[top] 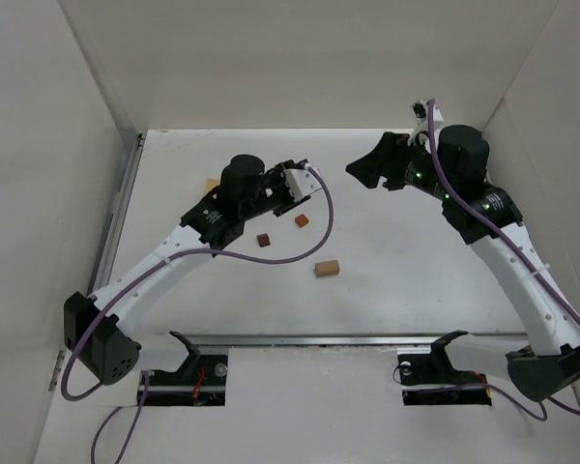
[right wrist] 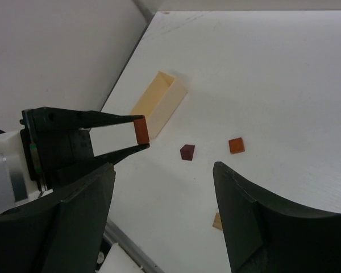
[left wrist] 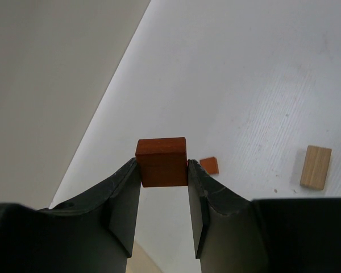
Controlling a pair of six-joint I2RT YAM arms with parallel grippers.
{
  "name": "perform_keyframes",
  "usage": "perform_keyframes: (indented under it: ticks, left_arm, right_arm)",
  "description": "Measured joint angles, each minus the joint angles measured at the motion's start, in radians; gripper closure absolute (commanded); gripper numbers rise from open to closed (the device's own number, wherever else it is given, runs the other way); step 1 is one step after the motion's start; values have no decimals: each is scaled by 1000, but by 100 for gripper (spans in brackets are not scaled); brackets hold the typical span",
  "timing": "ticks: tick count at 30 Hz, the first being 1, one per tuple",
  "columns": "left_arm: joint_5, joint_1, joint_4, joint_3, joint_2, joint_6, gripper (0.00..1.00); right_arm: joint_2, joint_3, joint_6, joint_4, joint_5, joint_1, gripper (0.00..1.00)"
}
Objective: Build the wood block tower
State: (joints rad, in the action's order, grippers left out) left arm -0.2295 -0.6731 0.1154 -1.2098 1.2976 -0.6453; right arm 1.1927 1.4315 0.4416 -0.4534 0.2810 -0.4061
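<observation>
Matte black left jaws clamp a smooth reddish-brown wooden cube (left wrist: 161,162) while right jaws stand apart.

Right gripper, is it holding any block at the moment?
No, the right gripper is open with nothing in it; the reddish block sits in the left gripper.

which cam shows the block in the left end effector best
Left wrist: the reddish block sits close and centred, pinched by the left end effector. Right wrist shows it small, side on. Top external does not show it.
</observation>
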Motion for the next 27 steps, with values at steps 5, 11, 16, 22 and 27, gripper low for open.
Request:
perform_keyframes:
  ticks: [5, 11, 16, 22, 27]
  left_arm:
    - [-55, -59, -92, 5, -6, 3, 100]
    - [-82, -97, -137, 5, -6, 28, 100]
    - [-82, -106, -142, 5, -5, 46, 100]
    - [-76, -111, -135, 6, -3, 52, 100]
    - [-76, -111, -135, 6, 1, 52, 100]
  right_arm:
    - [20, -2, -5, -20, 58, -1, 28]
    - [72, -6, -8, -31, 86, -19, 34]
    - [128, -9, -10, -33, 113, -33, 41]
    - [137, -12, -11, -21, 154, -39, 46]
    - [134, -16, -11, -6, 173, -53, 49]
